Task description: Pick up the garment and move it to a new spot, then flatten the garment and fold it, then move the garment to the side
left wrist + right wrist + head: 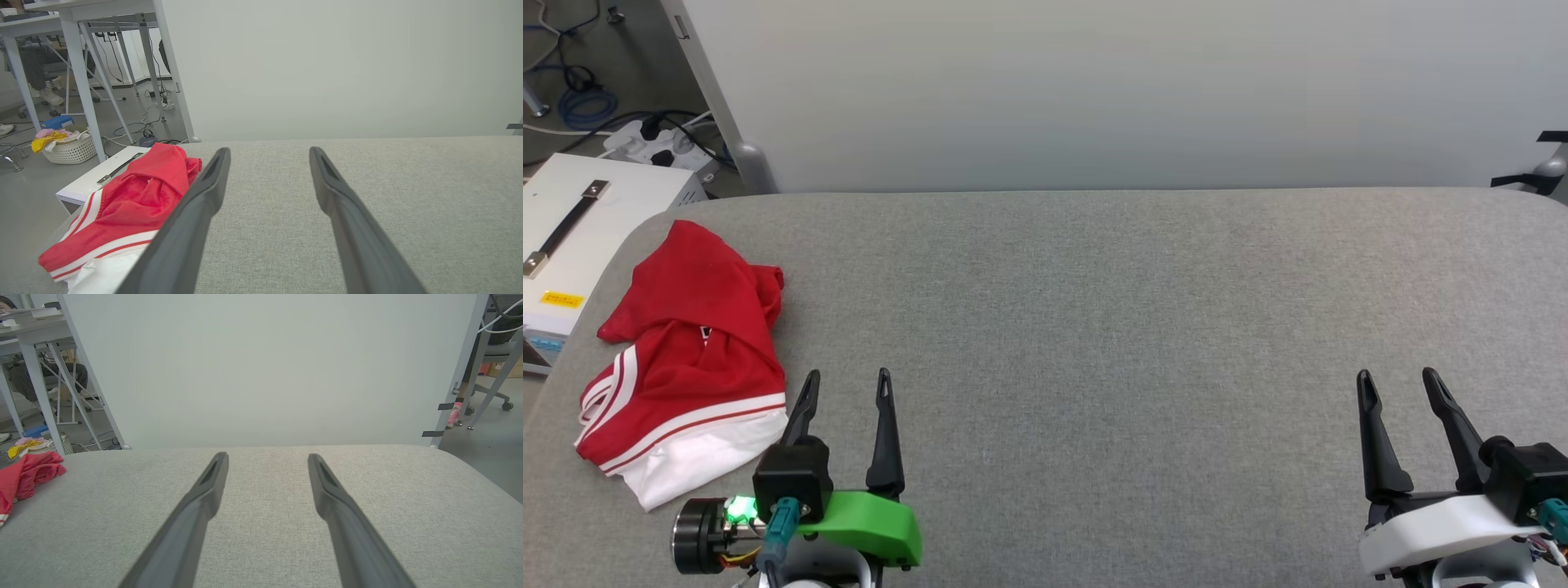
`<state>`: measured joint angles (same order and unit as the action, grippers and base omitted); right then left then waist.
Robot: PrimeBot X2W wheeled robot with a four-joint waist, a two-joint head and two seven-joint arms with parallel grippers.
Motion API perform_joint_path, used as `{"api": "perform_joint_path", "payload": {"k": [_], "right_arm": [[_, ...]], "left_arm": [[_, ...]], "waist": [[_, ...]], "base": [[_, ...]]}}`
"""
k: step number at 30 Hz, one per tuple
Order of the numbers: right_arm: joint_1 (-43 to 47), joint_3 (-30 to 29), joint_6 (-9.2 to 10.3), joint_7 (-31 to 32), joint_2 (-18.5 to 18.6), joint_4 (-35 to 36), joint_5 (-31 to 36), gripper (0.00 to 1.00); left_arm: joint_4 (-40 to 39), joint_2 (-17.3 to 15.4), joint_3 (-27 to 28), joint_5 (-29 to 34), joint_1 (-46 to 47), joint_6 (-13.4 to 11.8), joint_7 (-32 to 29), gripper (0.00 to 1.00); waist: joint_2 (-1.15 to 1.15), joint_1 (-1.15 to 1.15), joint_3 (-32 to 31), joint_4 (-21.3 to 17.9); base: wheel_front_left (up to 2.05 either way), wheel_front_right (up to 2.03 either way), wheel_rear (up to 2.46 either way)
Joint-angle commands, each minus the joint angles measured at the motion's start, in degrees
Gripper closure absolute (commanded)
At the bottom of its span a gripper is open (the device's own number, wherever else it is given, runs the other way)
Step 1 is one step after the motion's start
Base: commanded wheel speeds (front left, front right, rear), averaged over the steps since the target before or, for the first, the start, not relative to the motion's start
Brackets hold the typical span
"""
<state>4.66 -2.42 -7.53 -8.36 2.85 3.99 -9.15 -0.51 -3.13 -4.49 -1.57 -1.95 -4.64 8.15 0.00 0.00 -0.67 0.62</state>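
My hands, 2: left hand (pixel 847 374) at 7 o'clock, right hand (pixel 1397 374) at 5 o'clock, both well above desk (pixel 1094 327), fingers spread, holding nothing. Garment (pixel 698 327), 1: crumpled heap at 9 o'clock, near left hand.

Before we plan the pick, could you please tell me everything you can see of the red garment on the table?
The garment is a red shirt of soft knit-looking cloth with white parts and red-white striped trim. It lies crumpled in a loose heap, partly folded over itself, near the left edge of the grey padded table. The open left gripper stands just right of it, not holding it.
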Motion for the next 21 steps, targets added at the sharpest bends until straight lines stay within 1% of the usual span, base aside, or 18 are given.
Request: {"api": "perform_joint_path", "payload": {"k": [1,4,9,21], "right_arm": [[0.91,-0.09,0.03,-0.62,0.02,0.43,-0.43,0.00],[1.14,-0.17,0.03,-0.96,0.02,0.66,-0.10,0.00],[1.33,-0.36,0.03,-1.55,0.02,1.04,0.80,0.00],[2.38,-0.23,0.03,-2.95,0.02,1.45,0.81,0.00]], "left_arm": [[-0.06,0.14,-0.21,-0.20,-0.64,-0.53,0.75,0.00],[-0.12,0.15,-0.45,-0.07,-0.76,-0.75,1.09,0.00],[-0.01,0.16,-0.52,0.27,-0.93,-1.88,1.69,0.00],[0.19,0.18,-1.55,0.22,-1.54,-1.50,3.11,0.00]], "waist": [[0.00,0.00,-0.06,0.06],[0.00,0.00,-0.14,0.13],[0.00,0.00,-0.21,0.17],[0.00,0.00,-0.60,0.32]], "base": [[0.00,0.00,0.00],[0.00,0.00,0.00],[0.00,0.00,0.00],[0.00,0.00,0.00]]}}
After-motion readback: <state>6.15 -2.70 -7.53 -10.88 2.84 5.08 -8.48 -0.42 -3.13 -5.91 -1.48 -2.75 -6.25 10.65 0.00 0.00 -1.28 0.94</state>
